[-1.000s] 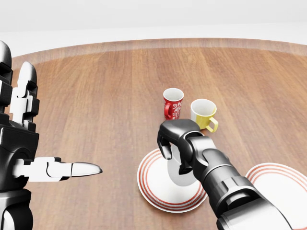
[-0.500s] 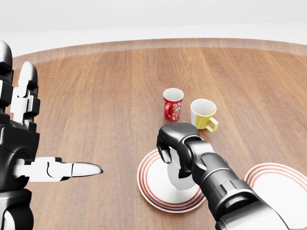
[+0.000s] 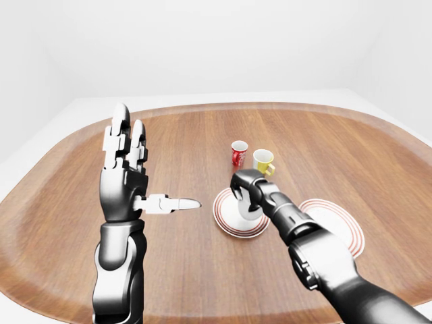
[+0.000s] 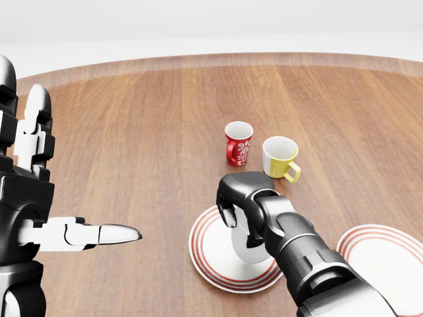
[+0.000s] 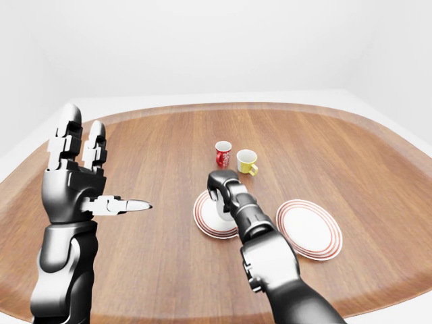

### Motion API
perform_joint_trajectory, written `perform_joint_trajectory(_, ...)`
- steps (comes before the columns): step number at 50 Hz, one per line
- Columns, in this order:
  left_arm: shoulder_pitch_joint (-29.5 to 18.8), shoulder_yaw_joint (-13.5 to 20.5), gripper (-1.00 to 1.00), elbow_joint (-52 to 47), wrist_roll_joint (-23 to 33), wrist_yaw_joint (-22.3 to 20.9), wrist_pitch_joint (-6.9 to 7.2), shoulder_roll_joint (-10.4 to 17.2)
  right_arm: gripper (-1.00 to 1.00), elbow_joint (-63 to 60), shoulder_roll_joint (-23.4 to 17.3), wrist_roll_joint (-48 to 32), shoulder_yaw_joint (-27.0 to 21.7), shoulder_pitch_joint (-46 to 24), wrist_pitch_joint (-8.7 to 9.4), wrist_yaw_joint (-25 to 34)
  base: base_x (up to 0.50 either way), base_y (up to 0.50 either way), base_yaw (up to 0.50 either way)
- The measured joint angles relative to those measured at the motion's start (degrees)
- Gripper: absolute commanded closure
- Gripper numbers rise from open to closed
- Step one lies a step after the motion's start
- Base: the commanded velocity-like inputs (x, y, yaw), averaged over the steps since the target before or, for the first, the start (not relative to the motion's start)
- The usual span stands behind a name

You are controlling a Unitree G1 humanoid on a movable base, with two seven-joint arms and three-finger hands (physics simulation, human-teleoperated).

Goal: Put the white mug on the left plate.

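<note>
Wooden table: white mug half-hidden by right robot hand

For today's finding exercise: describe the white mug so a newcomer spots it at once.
Start at the wooden table, then find the left plate of two red-ringed ones. The white mug is just above it, in the right hand; the other two mugs, red and yellow, stand off the plates.

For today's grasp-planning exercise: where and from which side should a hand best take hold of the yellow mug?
Grip the yellow mug round its body, coming from the head view's left or from above the rim. It stands upright, and its handle sticks out to the lower right, so fingers closing there would likely foul it. The red mug stands close on the left.
</note>
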Motion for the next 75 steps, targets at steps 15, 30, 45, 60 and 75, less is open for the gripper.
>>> perform_joint_trajectory(15, 0.0, 0.0, -1.00, -0.1, 0.0, 0.0, 0.00, 0.0, 1.00, 0.1, 0.1, -0.3, 0.1, 0.3, 0.00, -0.1, 0.00, 0.00, 0.00)
perform_joint_trajectory(30, 0.0, 0.0, -1.00, -0.1, 0.0, 0.0, 0.00, 0.0, 1.00, 0.2, 0.4, -0.6, 0.2, 0.6, 0.00, -0.3, 0.00, 0.00, 0.00)
perform_joint_trajectory(45, 0.0, 0.0, -1.00, -0.3, 0.0, 0.0, 0.00, 0.0, 1.00, 0.3, 0.7, -0.7, 0.2, 0.8, 0.00, -0.6, 0.00, 0.00, 0.00)
perform_joint_trajectory(60, -0.1, 0.0, -1.00, -0.3, 0.0, 0.0, 0.00, 0.0, 1.00, 0.3, 0.8, -0.9, 0.3, 0.9, 0.00, -0.7, 0.00, 0.00, 0.00)
perform_joint_trajectory(75, 0.0, 0.0, -1.00, -0.2, 0.1, 0.0, 0.00, 0.0, -1.00, 0.2, 0.6, -0.1, -0.3, 0.3, 0.00, 0.5, 0.00, 0.00, 0.00)
